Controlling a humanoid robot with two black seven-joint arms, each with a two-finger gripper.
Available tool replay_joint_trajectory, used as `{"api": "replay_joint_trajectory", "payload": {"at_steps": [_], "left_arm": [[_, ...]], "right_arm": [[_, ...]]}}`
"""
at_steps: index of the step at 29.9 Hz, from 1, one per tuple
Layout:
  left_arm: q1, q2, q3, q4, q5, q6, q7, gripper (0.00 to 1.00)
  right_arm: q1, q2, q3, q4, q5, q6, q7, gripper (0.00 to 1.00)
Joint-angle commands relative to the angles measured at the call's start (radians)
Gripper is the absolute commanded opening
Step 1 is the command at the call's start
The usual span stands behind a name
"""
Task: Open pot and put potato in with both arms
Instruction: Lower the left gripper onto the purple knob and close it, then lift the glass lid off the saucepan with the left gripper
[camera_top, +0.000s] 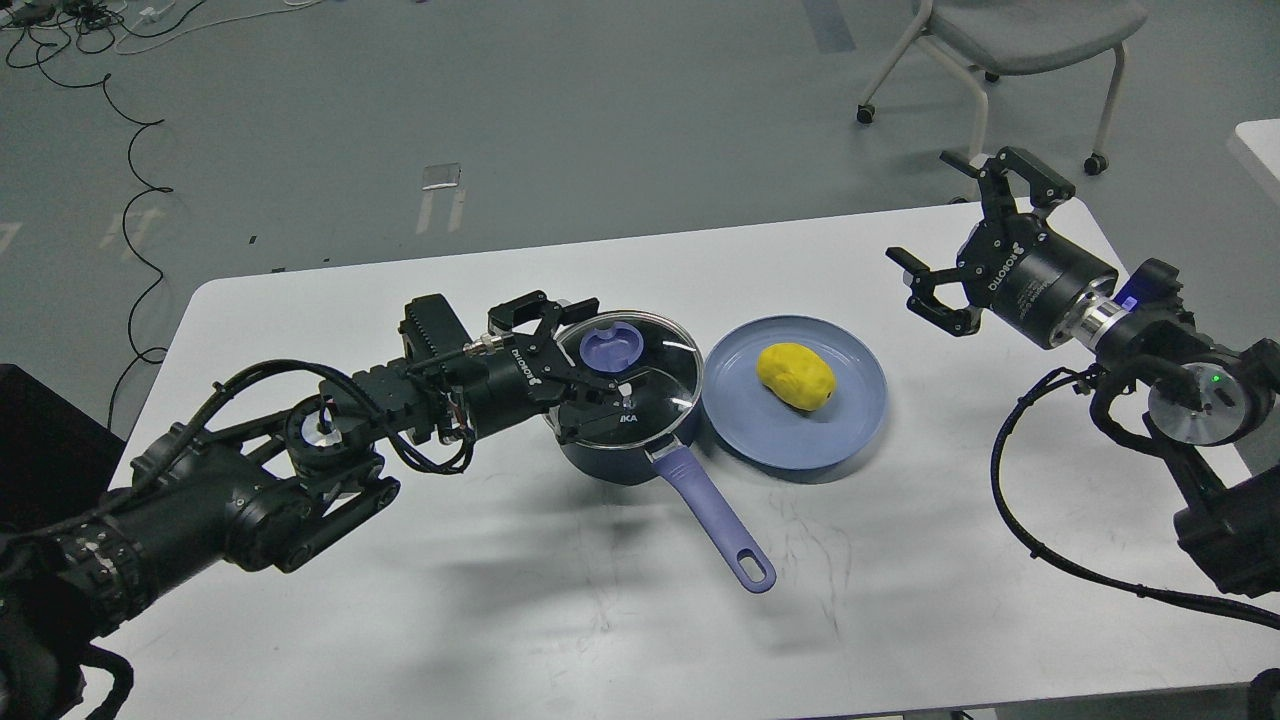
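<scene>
Pot (620, 455) sits mid-table, lid (640, 385) on, handle (712, 515) pointing toward the near edge. My left gripper (580, 355) is spread open over the lid, fingers either side of the knob (612, 347), not closed on it. Potato (796, 375) lies on the blue plate (850, 420) just right of the pot. Right gripper (950, 245) hangs open above the table's (400, 640) far right corner.

The left claw (585, 355) covers the left of the lid (640, 375), hiding the start of its lettering. The chair (1010, 60) is cut off at the far edge.
</scene>
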Motion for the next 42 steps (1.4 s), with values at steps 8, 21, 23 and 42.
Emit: {"api": "replay_joint_trajectory", "payload": {"at_steps": [8, 21, 23, 42], "left_arm": [[0.001, -0.003, 0.001, 0.015, -0.02, 0.0, 0.0, 0.98], [0.0, 0.0, 0.036, 0.02, -0.083, -0.003, 0.0, 0.98], [-0.002, 0.0, 0.047, 0.02, -0.083, -0.003, 0.0, 0.98], [-0.011, 0.003, 0.073, 0.069, -0.088, -0.003, 0.0, 0.45]], "right_arm": [[0.0, -0.002, -0.002, -0.009, -0.002, 0.002, 0.0, 1.0], [-0.005, -0.003, -0.006, -0.009, -0.003, 0.003, 0.0, 1.0], [-0.005, -0.003, -0.006, -0.011, -0.005, 0.003, 0.0, 1.0], [-0.012, -0.005, -0.012, -0.034, -0.008, 0.003, 0.0, 1.0]]}}
